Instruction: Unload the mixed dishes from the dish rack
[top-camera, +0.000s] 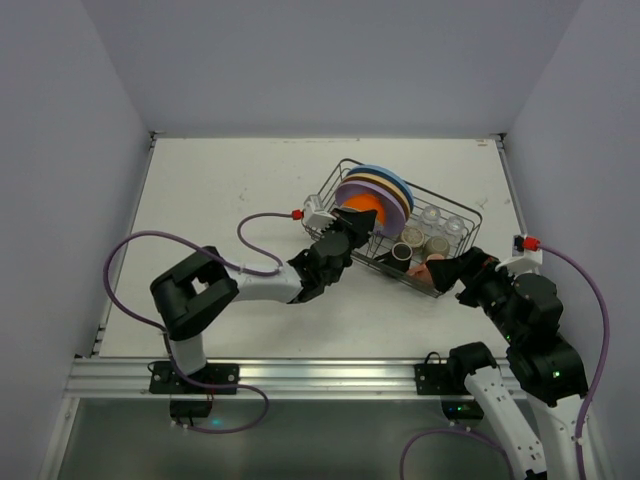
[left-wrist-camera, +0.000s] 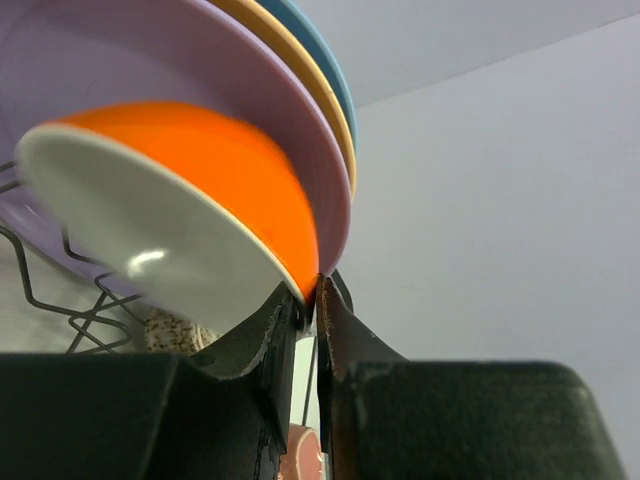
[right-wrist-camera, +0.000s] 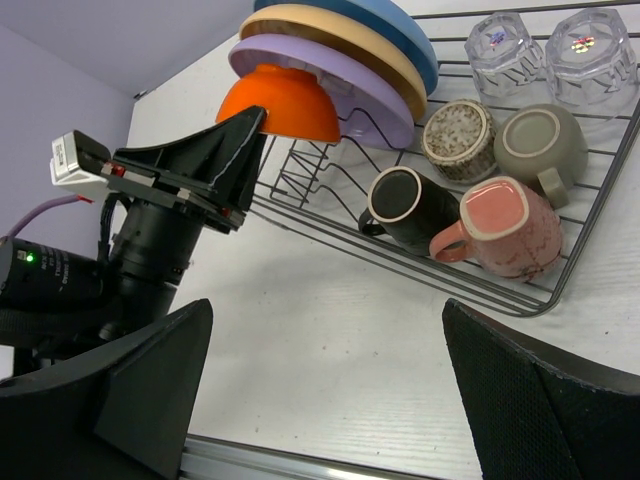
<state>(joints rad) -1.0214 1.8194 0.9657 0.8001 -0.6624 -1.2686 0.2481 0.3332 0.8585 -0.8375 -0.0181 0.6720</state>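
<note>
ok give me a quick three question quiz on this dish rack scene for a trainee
1. True or false: the left jaws are closed on the rim of the orange bowl.
2. What do the right jaws hold? A) a pink mug B) a brown mug C) nothing, they stand open
3. How many clear glasses stand in the dish rack?

Key: 1 true; 2 C; 3 two
</note>
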